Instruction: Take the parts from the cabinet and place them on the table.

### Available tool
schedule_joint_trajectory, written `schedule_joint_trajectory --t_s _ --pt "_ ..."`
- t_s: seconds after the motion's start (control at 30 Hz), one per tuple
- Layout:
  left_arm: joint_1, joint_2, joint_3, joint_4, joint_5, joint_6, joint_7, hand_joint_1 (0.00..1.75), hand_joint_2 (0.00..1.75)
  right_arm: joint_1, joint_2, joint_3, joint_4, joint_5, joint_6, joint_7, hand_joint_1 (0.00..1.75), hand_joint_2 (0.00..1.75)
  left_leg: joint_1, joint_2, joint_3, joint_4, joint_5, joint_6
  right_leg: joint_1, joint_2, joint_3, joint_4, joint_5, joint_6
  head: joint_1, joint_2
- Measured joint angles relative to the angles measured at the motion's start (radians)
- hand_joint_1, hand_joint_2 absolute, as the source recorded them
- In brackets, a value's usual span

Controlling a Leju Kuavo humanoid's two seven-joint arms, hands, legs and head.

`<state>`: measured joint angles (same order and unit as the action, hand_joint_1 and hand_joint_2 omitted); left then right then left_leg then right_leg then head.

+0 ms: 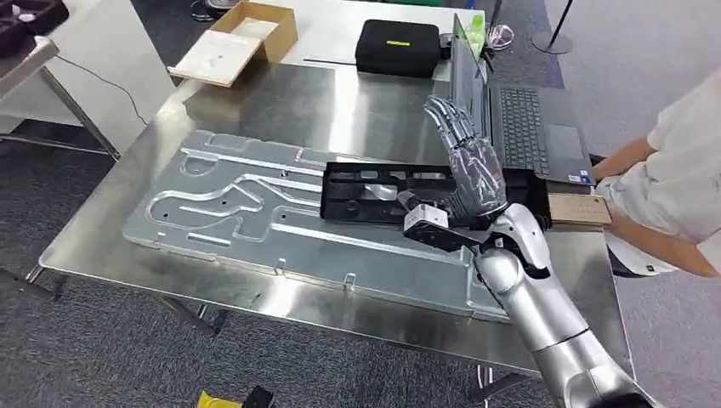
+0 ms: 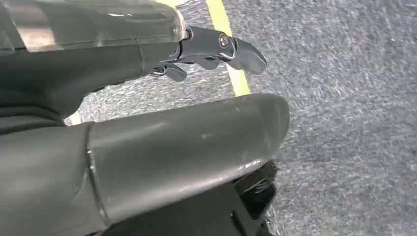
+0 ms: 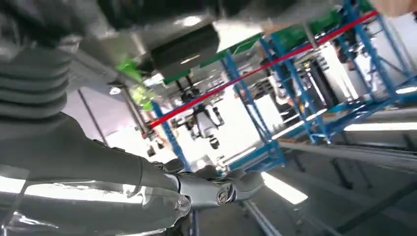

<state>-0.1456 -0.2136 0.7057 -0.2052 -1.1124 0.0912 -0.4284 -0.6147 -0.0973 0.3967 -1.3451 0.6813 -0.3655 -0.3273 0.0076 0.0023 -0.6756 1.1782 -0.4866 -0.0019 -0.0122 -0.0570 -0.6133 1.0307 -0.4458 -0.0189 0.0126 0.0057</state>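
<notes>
Steel table (image 1: 255, 293): laptop (image 1: 531, 127), case (image 1: 397, 47) behind black part (image 1: 383, 194) | right robot hand (image 1: 469, 161) empty, fingers spread

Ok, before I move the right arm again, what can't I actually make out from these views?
- Black part: in the head view the right hand covers part of it, so contact there is unclear.
- Left hand: in the left wrist view the dark cover hides most of it.
- Person: cut off by the head view's right edge.
- Right wrist view: background shelving blurred.
</notes>
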Motion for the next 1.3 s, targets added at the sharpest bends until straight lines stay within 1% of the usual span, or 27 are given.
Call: schedule_joint_trajectory --t_s 0.03,0.07,0.1,0.2,0.23,0.3,0.37,0.4,0.43,0.5,0.53,0.57,0.6,0.7,0.73,0.8,0.87,0.9,0.93,0.97,1.03,1.07,1.1,1.13,1.23,1.27,1.3 --pt "-0.001 0.0 0.0 0.0 0.0 0.0 0.0 0.0 0.0 0.0 0.0 0.0 -0.006 0.005 -0.004 0.0 0.0 0.0 -0.001 0.027 0.051 -0.094 0.039 0.004 0.0 -0.007 0.002 0.001 -0.002 0.003 0.0 0.0" --pt "-0.003 0.0 0.0 0.0 0.0 0.0 0.0 0.0 0.0 0.0 0.0 0.0 -0.013 0.009 -0.01 0.001 0.0 0.0 -0.007 0.065 0.075 -0.151 0.033 0.006 0.005 -0.014 0.003 0.003 -0.004 0.007 0.0 0.0" --pt "-0.005 0.0 -0.001 0.0 0.0 0.0 0.0 0.0 0.0 0.001 0.0 0.0 -0.017 0.011 -0.015 0.002 0.0 0.0 -0.012 0.053 0.079 -0.155 0.038 0.016 0.009 -0.018 0.003 0.005 -0.006 0.012 0.001 0.0" --pt "-0.001 0.0 -0.004 0.0 0.0 0.0 0.001 0.0 0.0 0.009 0.001 0.001 -0.029 0.028 -0.034 0.003 0.0 0.0 -0.015 0.022 0.073 -0.157 0.044 0.029 0.008 -0.044 0.008 0.001 -0.005 0.028 0.0 0.0" --pt "-0.001 -0.002 -0.004 0.0 0.0 0.0 0.002 0.0 0.0 0.01 0.001 0.002 -0.035 0.031 -0.037 0.004 0.0 0.0 -0.007 0.012 0.079 -0.169 0.053 0.041 0.003 -0.036 0.004 0.006 -0.014 0.037 0.001 0.0" --pt "-0.002 -0.002 -0.005 0.0 0.002 0.0 0.005 0.0 0.0 0.012 -0.002 0.002 -0.046 0.033 -0.047 0.006 0.0 0.0 -0.006 0.0 0.078 -0.171 0.057 0.048 -0.001 0.032 -0.026 0.084 -0.071 0.042 0.002 0.0" --pt "-0.004 -0.002 -0.006 0.0 0.001 0.0 0.006 0.0 0.0 0.022 -0.003 0.002 -0.058 0.033 -0.049 0.009 0.0 0.0 -0.007 -0.021 0.077 -0.17 0.058 0.05 -0.001 0.052 -0.1 0.246 -0.145 0.046 0.002 0.0" --pt "-0.002 -0.002 -0.006 0.0 0.001 -0.001 0.007 0.0 0.0 0.028 -0.003 0.002 -0.06 0.033 -0.049 0.01 0.0 0.0 -0.007 -0.032 0.077 -0.169 0.058 0.05 -0.001 0.053 -0.125 0.295 -0.155 0.047 0.002 0.0" --pt "-0.001 -0.002 -0.006 0.0 0.002 -0.001 0.008 0.0 0.0 0.033 -0.003 0.002 -0.062 0.033 -0.049 0.011 0.0 0.0 -0.007 -0.045 0.077 -0.168 0.058 0.05 -0.001 0.053 -0.129 0.298 -0.14 0.046 0.002 0.0" --pt "0.0 -0.002 -0.006 0.0 0.002 -0.003 0.009 0.0 0.0 0.032 -0.003 0.002 -0.072 0.033 -0.049 0.013 0.0 0.0 -0.006 -0.07 0.077 -0.162 0.057 0.048 -0.002 0.061 -0.075 0.184 -0.062 0.041 0.002 0.0" --pt "-0.001 -0.003 -0.006 0.0 0.002 -0.004 0.01 0.0 0.0 0.032 -0.003 0.002 -0.079 0.033 -0.049 0.013 0.0 0.0 -0.006 -0.082 0.077 -0.159 0.055 0.045 -0.003 0.083 -0.034 0.097 -0.018 0.038 0.002 0.0" --pt "-0.001 -0.003 -0.006 0.0 0.002 -0.004 0.015 0.0 0.0 0.032 -0.004 0.002 -0.086 0.034 -0.049 0.013 0.0 0.0 -0.004 -0.093 0.076 -0.156 0.053 0.042 -0.006 0.124 -0.004 0.025 -0.005 0.033 0.002 0.0" --pt "-0.003 -0.004 -0.006 0.0 0.002 -0.003 0.019 0.0 0.0 0.032 -0.003 0.002 -0.089 0.037 -0.049 0.013 0.0 0.0 -0.01 -0.102 0.069 -0.149 0.051 0.036 -0.007 0.141 0.006 0.007 -0.013 0.032 0.001 0.0" --pt "0.001 -0.004 -0.006 0.0 0.003 -0.003 0.027 0.0 0.0 0.03 -0.004 0.003 -0.097 0.045 -0.049 0.015 0.0 0.0 0.001 -0.134 0.063 -0.158 0.059 0.018 0.002 0.11 0.007 0.01 -0.012 0.022 0.002 0.0" --pt "0.002 -0.003 -0.006 0.0 0.003 -0.003 0.028 0.0 0.0 0.028 -0.004 0.004 -0.101 0.047 -0.049 0.014 0.0 0.0 -0.006 -0.137 0.056 -0.157 0.057 0.012 -0.01 0.096 0.011 0.0 -0.007 0.014 0.001 0.0" --pt "0.004 -0.003 -0.006 0.0 0.002 -0.003 0.031 0.0 0.0 0.026 -0.002 0.005 -0.11 0.048 -0.049 0.016 0.0 0.0 -0.009 -0.04 0.031 -0.092 0.008 0.003 -0.007 0.073 0.015 -0.007 -0.006 0.0 -0.006 0.0" --pt "-0.001 -0.003 -0.006 0.0 0.0 -0.003 0.031 0.0 0.0 0.028 -0.002 0.005 -0.115 0.049 -0.049 0.016 0.0 0.0 -0.002 -0.016 -0.041 0.058 -0.065 -0.005 -0.002 0.046 0.016 -0.007 -0.008 -0.003 -0.006 0.0" --pt "0.0 -0.003 -0.006 0.0 0.0 -0.003 0.032 0.0 0.0 0.028 -0.002 0.006 -0.115 0.049 -0.049 0.016 0.0 0.0 0.0 -0.014 -0.075 0.126 -0.086 -0.009 -0.001 0.031 0.016 -0.006 -0.01 -0.004 -0.005 0.0" --pt "0.001 -0.003 -0.006 0.0 0.0 -0.003 0.033 0.0 0.0 0.028 -0.002 0.007 -0.115 0.049 -0.049 0.016 0.0 0.0 0.001 -0.012 -0.086 0.146 -0.082 -0.011 -0.001 0.018 0.016 -0.005 -0.011 -0.004 -0.006 0.0" --pt "0.003 -0.003 -0.006 0.0 0.0 -0.002 0.035 0.0 0.0 0.028 -0.002 0.008 -0.116 0.049 -0.049 0.016 0.0 0.0 0.003 -0.009 -0.071 0.115 -0.055 -0.012 -0.001 0.005 0.017 -0.005 -0.014 -0.003 -0.006 0.0" --pt "0.003 -0.002 -0.006 0.0 0.0 0.0 0.037 0.0 0.0 0.027 -0.002 0.008 -0.12 0.049 -0.049 0.016 0.0 0.0 0.003 0.013 0.013 -0.045 0.033 -0.01 -0.001 -0.019 0.024 -0.002 -0.02 0.001 -0.006 0.0" --pt "0.001 -0.002 -0.006 0.0 -0.001 0.0 0.037 0.0 0.0 0.026 -0.001 0.008 -0.123 0.049 -0.049 0.016 0.0 0.0 0.001 0.057 0.056 -0.13 0.06 -0.007 0.001 -0.029 0.028 0.0 -0.025 0.007 -0.006 0.0" --pt "-0.002 -0.002 -0.007 0.0 -0.002 0.0 0.039 0.0 0.0 0.024 -0.001 0.008 -0.126 0.049 -0.049 0.016 0.0 0.0 -0.016 0.078 0.067 -0.15 0.046 0.001 0.009 -0.037 0.028 0.003 -0.029 0.013 -0.006 0.0" --pt "-0.003 -0.002 -0.008 0.0 -0.003 0.0 0.039 0.0 0.0 0.022 -0.001 0.008 -0.126 0.049 -0.048 0.016 0.0 0.0 -0.012 0.064 0.063 -0.151 0.051 0.012 0.01 -0.047 0.029 0.003 -0.03 0.016 -0.004 0.0" --pt "0.001 -0.002 -0.008 0.0 -0.003 0.0 0.04 0.0 0.0 0.017 0.003 0.015 -0.129 0.049 -0.048 0.016 0.0 0.0 -0.013 0.028 0.064 -0.157 0.054 0.027 0.01 -0.079 0.042 -0.001 -0.035 0.029 -0.005 0.0" --pt "0.003 -0.003 -0.008 0.0 -0.002 0.0 0.04 0.0 0.0 0.013 0.003 0.015 -0.13 0.049 -0.048 0.016 0.0 0.0 -0.005 0.019 0.071 -0.166 0.06 0.035 0.0 -0.033 0.039 0.013 -0.049 0.038 -0.005 0.0" --pt "0.001 -0.003 -0.008 0.0 -0.002 0.001 0.041 0.0 0.0 0.011 0.003 0.015 -0.132 0.049 -0.048 0.016 0.0 0.0 -0.003 0.01 0.071 -0.167 0.061 0.039 -0.002 0.017 0.022 0.048 -0.076 0.04 -0.005 0.0"
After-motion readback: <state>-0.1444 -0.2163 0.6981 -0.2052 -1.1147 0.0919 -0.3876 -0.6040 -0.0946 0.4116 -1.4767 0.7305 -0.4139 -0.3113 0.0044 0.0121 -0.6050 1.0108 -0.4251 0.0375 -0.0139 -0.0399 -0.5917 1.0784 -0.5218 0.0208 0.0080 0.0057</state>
